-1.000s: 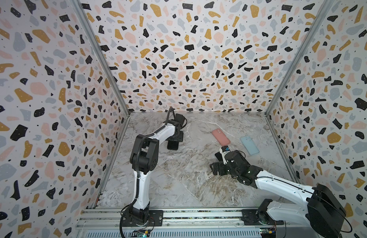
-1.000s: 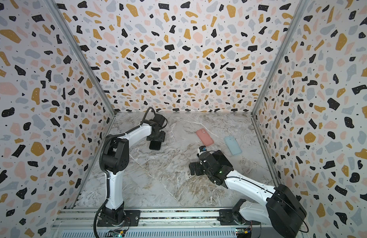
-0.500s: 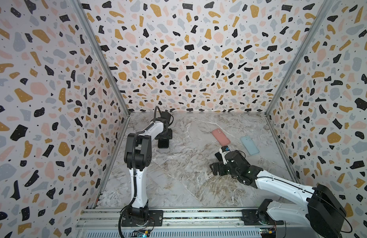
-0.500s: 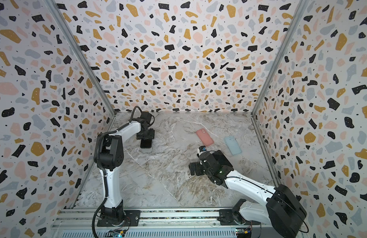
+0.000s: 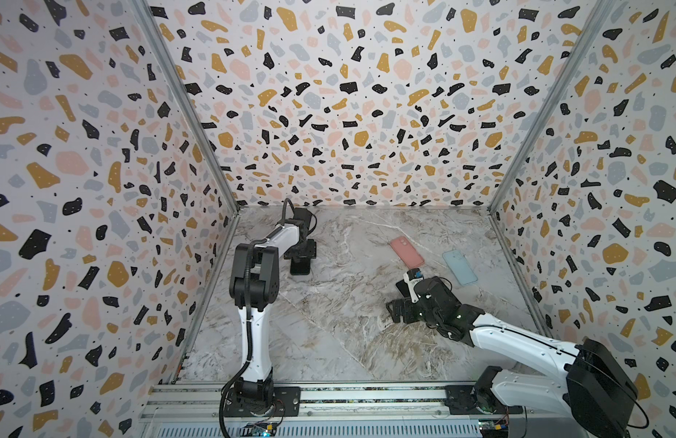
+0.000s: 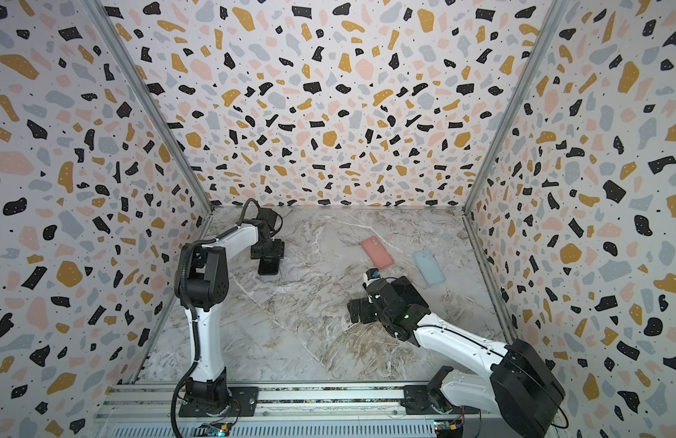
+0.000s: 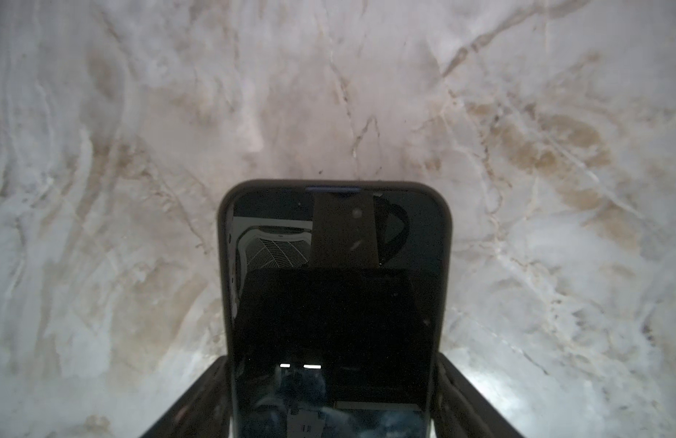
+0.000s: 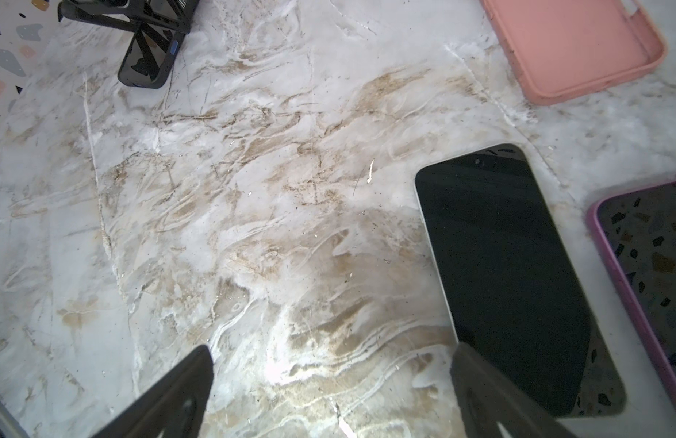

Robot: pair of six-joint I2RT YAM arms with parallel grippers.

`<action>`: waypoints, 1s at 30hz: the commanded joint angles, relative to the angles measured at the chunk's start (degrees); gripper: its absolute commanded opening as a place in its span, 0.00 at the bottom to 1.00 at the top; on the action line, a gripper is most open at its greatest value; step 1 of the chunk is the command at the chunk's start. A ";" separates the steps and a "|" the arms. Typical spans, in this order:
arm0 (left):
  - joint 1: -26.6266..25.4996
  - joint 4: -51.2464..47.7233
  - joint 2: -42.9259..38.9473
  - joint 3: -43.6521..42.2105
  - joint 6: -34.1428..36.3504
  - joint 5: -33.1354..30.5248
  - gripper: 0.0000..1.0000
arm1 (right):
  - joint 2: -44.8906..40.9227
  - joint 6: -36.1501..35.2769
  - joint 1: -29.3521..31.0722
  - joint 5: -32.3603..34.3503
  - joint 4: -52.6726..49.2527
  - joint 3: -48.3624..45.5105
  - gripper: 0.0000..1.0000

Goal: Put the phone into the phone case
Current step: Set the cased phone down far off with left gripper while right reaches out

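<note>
Black phone (image 8: pixel 511 273) flat; empty pink case (image 8: pixel 571 45) near

**A shift to the side**

The left gripper (image 5: pixel 301 257), its jaws on either side of the dark phone (image 5: pixel 301 267), now sits nearer the left wall (image 5: pixel 101 227) than a second ago. The phone comes with it across the marble tabletop (image 5: pixel 329 341). The arm's elbow (image 5: pixel 255 273) stands closer to that wall too – most of the travel falls in the first half-second.
</note>
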 commanded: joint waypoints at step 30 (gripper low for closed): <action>-18.41 7.16 -27.90 -24.64 -13.86 1.31 0.94 | 13.60 -12.96 -11.49 2.89 -6.97 19.56 0.88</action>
